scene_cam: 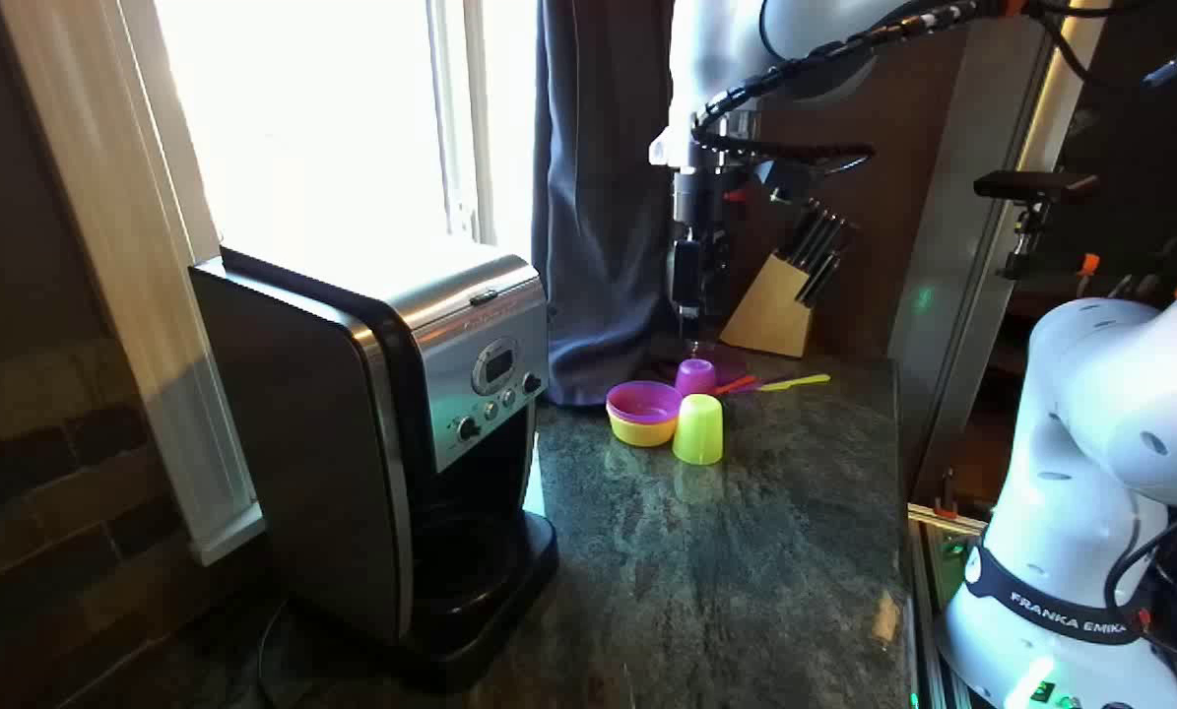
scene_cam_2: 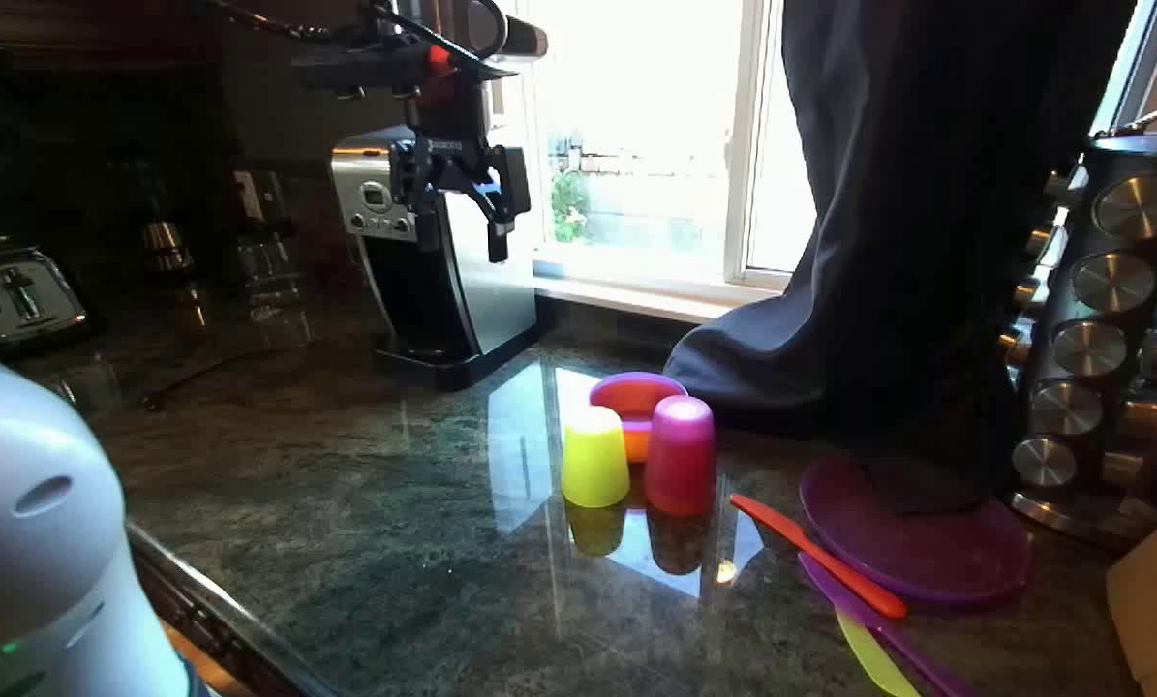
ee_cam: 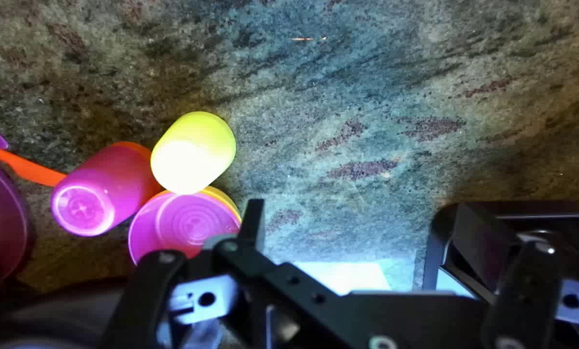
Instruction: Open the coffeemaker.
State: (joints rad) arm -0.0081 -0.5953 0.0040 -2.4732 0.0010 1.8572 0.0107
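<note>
The coffeemaker (scene_cam: 485,364) is a large black machine with a silver front panel. It stands on the counter by the window, and its top lid (scene_cam: 450,281) is down. It also shows in an exterior view (scene_cam_2: 375,198), partly behind my gripper, and its dark base edge (ee_cam: 432,257) is at the lower right in the wrist view. My gripper (scene_cam: 688,330) points down in the air, apart from the machine and above the cups. Its fingers are spread with nothing between them in an exterior view (scene_cam_2: 463,238) and in the wrist view (ee_cam: 367,228).
A yellow-green cup (scene_cam: 698,430), a purple cup (scene_cam_2: 681,455) and stacked bowls (scene_cam: 644,414) stand on the counter. Plastic cutlery (scene_cam_2: 830,561) and a purple plate (scene_cam_2: 917,542) lie nearby. A knife block (scene_cam: 770,305), a dark curtain (scene_cam: 598,217) and a spice rack (scene_cam_2: 1091,348) are behind.
</note>
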